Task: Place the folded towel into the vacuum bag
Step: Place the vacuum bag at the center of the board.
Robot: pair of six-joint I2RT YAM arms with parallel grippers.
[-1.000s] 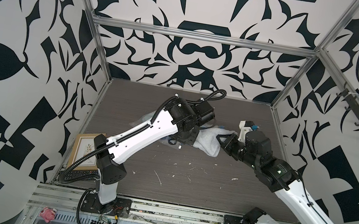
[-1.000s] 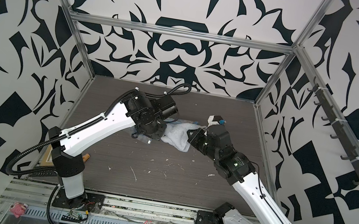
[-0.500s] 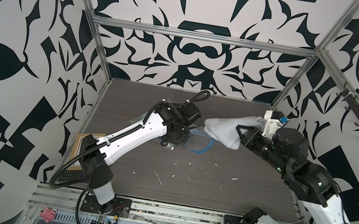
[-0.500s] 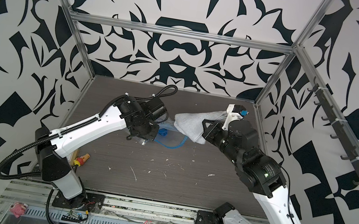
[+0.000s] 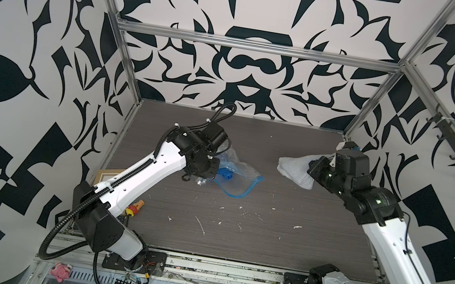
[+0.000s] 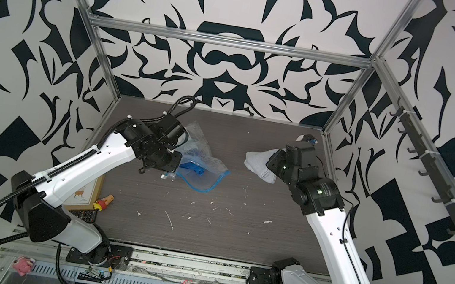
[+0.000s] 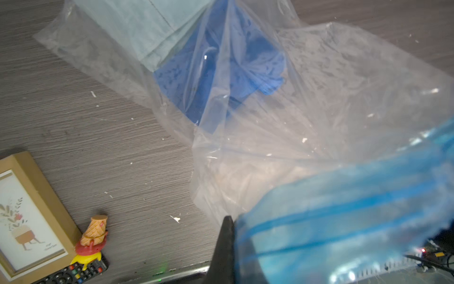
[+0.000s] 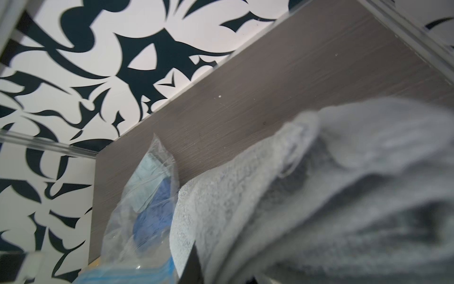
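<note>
Folded towel (image 5: 293, 170), a grey-white terry bundle, is not yet in the large clear crinkly plastic vacuum bag (image 5: 240, 179); it is held up above the desk, well apart from the bag. Nearest the robot, at the front left of the dark wood-grain desk (image 5: 265, 243), lie a tan-framed picture (image 6: 84, 194), a small orange, red and yellow toy (image 6: 103, 201) and a black remote control (image 6: 86, 214), none touching the bag. Farther in, mid-desk, the left gripper (image 5: 208, 175) is clenched on the bag at its blue zip strip (image 7: 344, 216), lifting that end while the rest slumps on the desk. Farther again, toward the back right corner, the right gripper (image 5: 314, 166) is clamped on the towel, which droops from it toward the bag. The risk I see: the mouth is pinched at one spot only, so it probably gapes little. A bulky towel could snag the rim, shove the light film along the desk, or drag the strip out of the pinch. The towel may also sag open on the way. Both top views give the gap between towel and bag, which neither wrist view does. Both wrist views show plainly that a pale teal cloth (image 7: 147, 29) and a deep blue cloth (image 7: 221, 73) sit inside, crowding the closed end. The right wrist view shows the towel's looped pile with the bag beyond, but hides its own jaws almost wholly.
</note>
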